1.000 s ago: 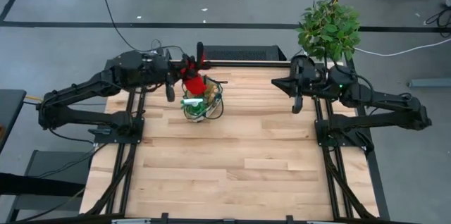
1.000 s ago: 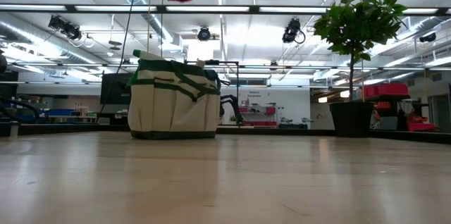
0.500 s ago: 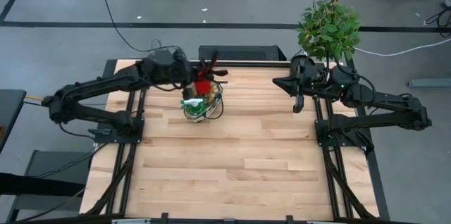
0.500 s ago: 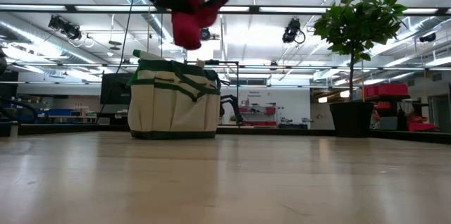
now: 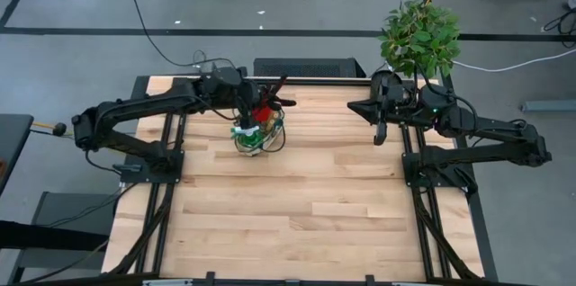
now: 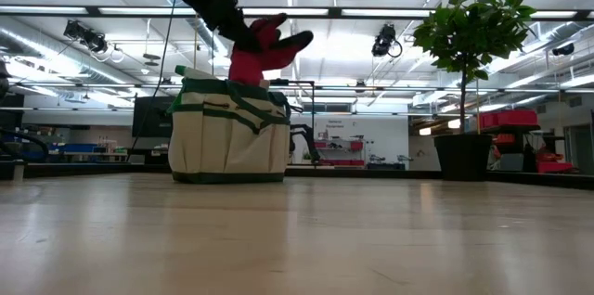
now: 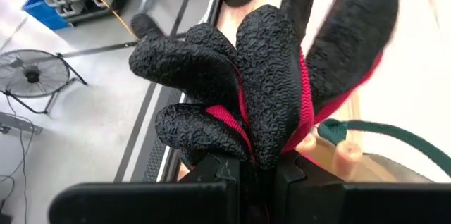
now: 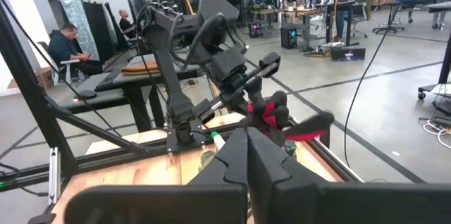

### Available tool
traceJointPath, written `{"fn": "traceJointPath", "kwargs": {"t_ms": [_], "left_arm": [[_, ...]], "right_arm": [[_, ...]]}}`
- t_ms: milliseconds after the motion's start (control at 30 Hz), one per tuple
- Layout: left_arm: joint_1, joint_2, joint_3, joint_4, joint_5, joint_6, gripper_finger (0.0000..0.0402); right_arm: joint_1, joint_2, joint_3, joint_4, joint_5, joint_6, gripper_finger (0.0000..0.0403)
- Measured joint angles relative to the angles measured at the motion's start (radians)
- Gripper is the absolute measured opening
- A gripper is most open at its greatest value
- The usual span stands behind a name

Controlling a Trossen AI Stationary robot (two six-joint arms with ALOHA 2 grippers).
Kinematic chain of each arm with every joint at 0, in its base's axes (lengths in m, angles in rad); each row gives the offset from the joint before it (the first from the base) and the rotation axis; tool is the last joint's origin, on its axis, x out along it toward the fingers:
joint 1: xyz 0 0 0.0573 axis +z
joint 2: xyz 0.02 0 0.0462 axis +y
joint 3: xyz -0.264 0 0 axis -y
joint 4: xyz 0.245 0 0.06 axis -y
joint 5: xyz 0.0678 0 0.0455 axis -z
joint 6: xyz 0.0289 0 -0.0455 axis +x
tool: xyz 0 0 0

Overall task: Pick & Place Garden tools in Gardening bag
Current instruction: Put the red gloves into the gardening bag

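The tan gardening bag (image 5: pixel 261 137) (image 6: pixel 229 133) stands on the table's far part, left of middle, with tool tops showing at its mouth. Two wooden handles (image 7: pixel 340 155) and a green loop handle (image 7: pixel 384 139) show in the left wrist view. My left gripper (image 5: pixel 254 108) (image 6: pixel 238 32) slants down over the bag's mouth, shut on the red-and-black glove (image 5: pixel 265 111) (image 6: pixel 264 49). The glove's black fingers (image 7: pixel 232 62) splay out beyond the gripper. My right gripper (image 5: pixel 379 131) (image 8: pixel 246 159) hovers shut and empty at the far right. My left gripper pinches a bunched part of the glove, below the glove's fingers (image 7: pixel 258 155), between its two fingers. It comes slanting down from the table's left. The glove's lower end (image 6: pixel 243 70) is at the bag's rim, and the glove's fingers (image 6: pixel 290 43) stick up and out.
A leafy potted plant (image 5: pixel 419 36) (image 6: pixel 473 49) stands at the table's far right corner, just behind my right arm. The wooden tabletop (image 5: pixel 306 214) stretches bare from the bag to the near edge. People sit at desks (image 8: pixel 70 44) in the room beyond.
My left gripper has gone down and toward the table's right, tipping down and rolling, and has brought the glove from high above the bag to its mouth. The glove stays pinched, its fingers now sticking out over the rim.
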Motion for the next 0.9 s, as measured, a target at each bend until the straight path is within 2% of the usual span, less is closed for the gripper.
{"fn": "traceJointPath", "kwargs": {"t_ms": [600,733,900], "left_arm": [[0.0,0.052,-0.001,-0.042,-0.012,0.062,0.003],[0.0,0.051,-0.001,-0.07,-0.017,0.095,0.0051],[0.0,0.05,-0.001,-0.083,-0.017,0.103,0.0099]], "right_arm": [[0.0,0.0,0.0,0.001,0.0,0.0,0.0],[0.0,0.0,0.0,0.002,0.0,0.0,0.0],[0.0,0.0,0.0,0.002,0.0,0.0,0.0]]}}
